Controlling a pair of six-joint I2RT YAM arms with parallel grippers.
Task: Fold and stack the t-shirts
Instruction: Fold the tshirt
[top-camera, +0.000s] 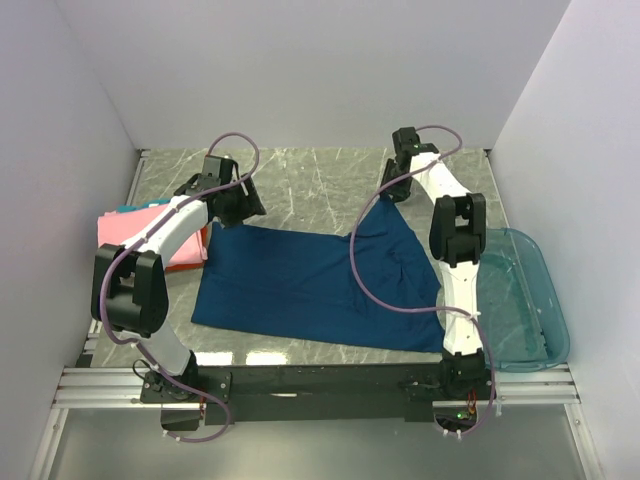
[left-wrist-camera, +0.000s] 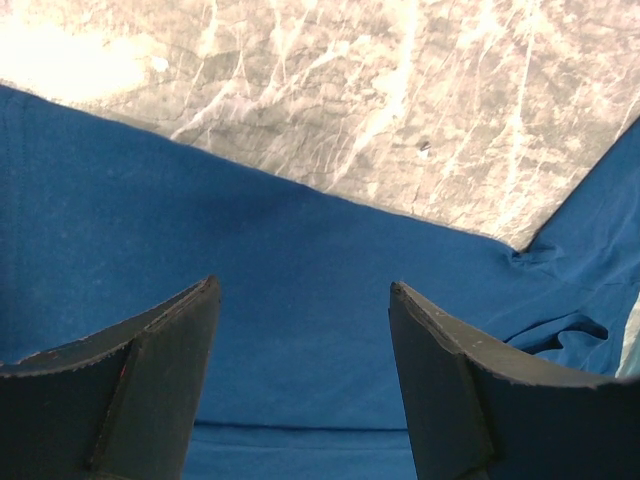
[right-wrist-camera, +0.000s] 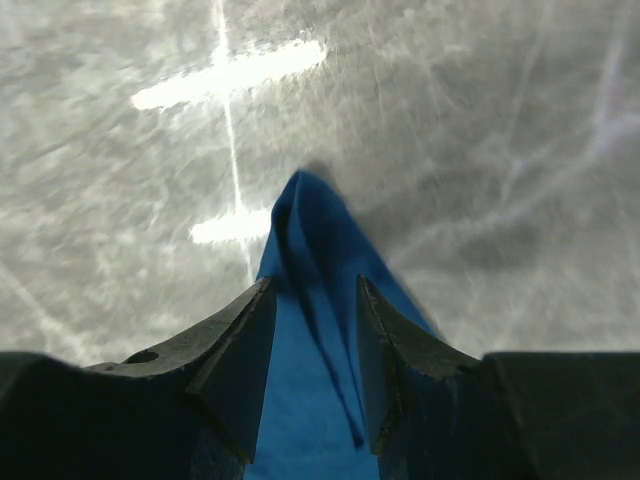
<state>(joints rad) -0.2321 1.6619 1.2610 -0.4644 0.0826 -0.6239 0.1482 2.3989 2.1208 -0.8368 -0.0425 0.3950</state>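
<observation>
A large dark navy-blue t-shirt (top-camera: 300, 285) lies spread across the middle of the table. Its far right corner is drawn to a point toward my right gripper (top-camera: 398, 190). In the right wrist view the jaws of that gripper (right-wrist-camera: 315, 290) are part open around a bunched fold of the navy cloth (right-wrist-camera: 310, 240), not yet gripping it. My left gripper (top-camera: 240, 205) hovers over the shirt's far left edge. In the left wrist view it (left-wrist-camera: 303, 290) is open and empty above flat navy cloth (left-wrist-camera: 300, 260). A folded pink t-shirt (top-camera: 130, 232) lies at the left on an orange one (top-camera: 192, 252) and a teal one (top-camera: 125, 209).
A translucent teal plastic tub (top-camera: 522, 300) sits at the right edge of the table, next to the right arm. White walls enclose the back and both sides. Bare marble tabletop (top-camera: 320, 180) shows behind the navy shirt.
</observation>
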